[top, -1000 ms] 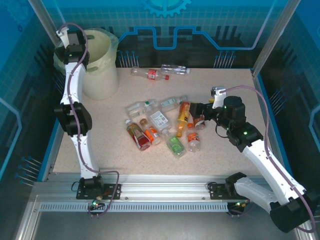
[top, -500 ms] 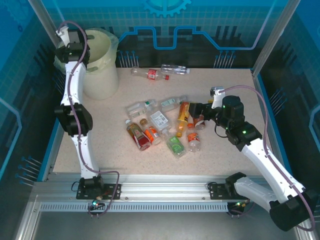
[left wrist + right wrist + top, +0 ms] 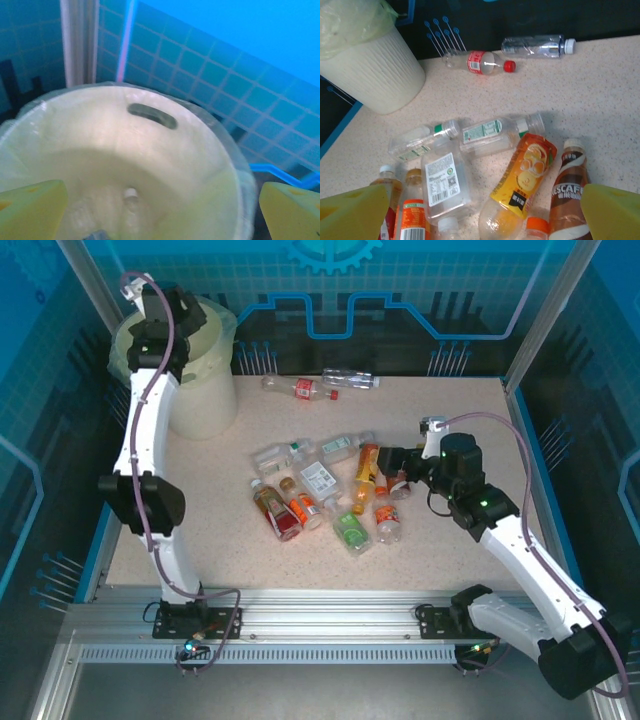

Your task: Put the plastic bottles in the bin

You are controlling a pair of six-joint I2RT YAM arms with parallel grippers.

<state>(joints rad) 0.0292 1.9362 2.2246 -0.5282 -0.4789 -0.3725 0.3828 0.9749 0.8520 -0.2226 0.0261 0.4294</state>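
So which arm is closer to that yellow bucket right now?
Left. The left gripper hangs over the bin's open mouth, jaws apart; the right gripper is across the table, raised high by the plastic bottles.

The bin [image 3: 205,405] stands far left on the table [image 3: 200,500]; a cluster of bottles [image 3: 318,478] lies centrally; two more bottles [image 3: 300,388] lie behind it.
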